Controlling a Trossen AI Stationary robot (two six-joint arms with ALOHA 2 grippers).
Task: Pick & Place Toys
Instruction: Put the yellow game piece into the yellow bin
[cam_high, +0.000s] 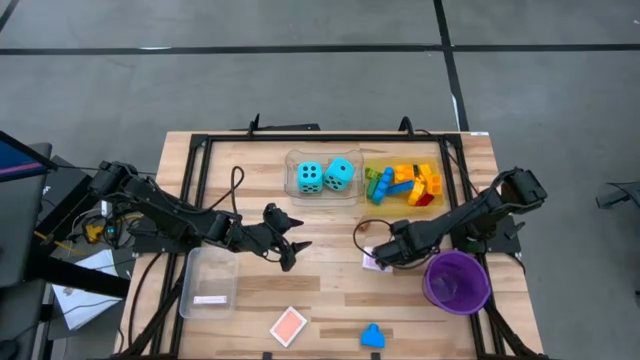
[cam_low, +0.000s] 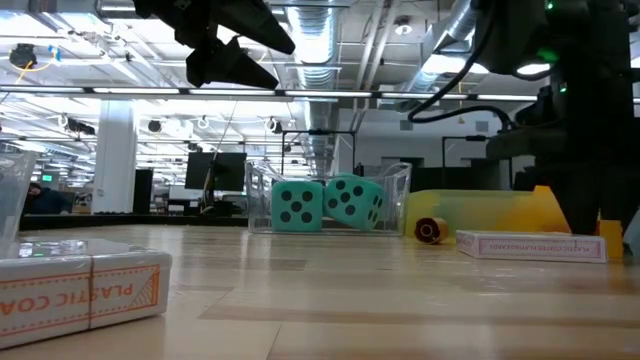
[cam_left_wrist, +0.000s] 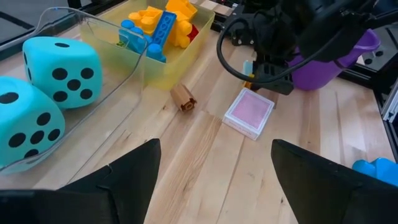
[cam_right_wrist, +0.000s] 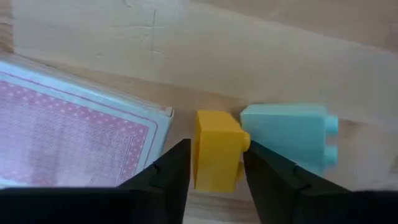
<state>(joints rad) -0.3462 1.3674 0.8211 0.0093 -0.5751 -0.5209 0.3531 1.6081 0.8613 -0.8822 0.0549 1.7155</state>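
The yellow brick (cam_right_wrist: 216, 157) sits on the bare wood between the right gripper (cam_right_wrist: 214, 180) fingers, its far side touching a pale turquoise brick (cam_right_wrist: 292, 143) and a pink-backed card pack (cam_right_wrist: 74, 134) just beside it on the other side. In the high view that puts it at about four o'clock from the table's middle, at ten o'clock from the purple bowl (cam_high: 457, 282). The jaws straddle the brick closely — whether they already pinch it I cannot tell.

It looks like hard, light moulded plastic: stiff, smooth-sided, likely a little slippery, not fragile. The flat opposite faces are the place to hold it, squarely and low, so it does not pivot; the neighbouring brick may get dragged along.

The left gripper (cam_high: 288, 245) hangs above the table near centre, at seven o'clock from the turquoise dice (cam_high: 325, 176) in their clear tray — its fingers spread wide, holding nothing.
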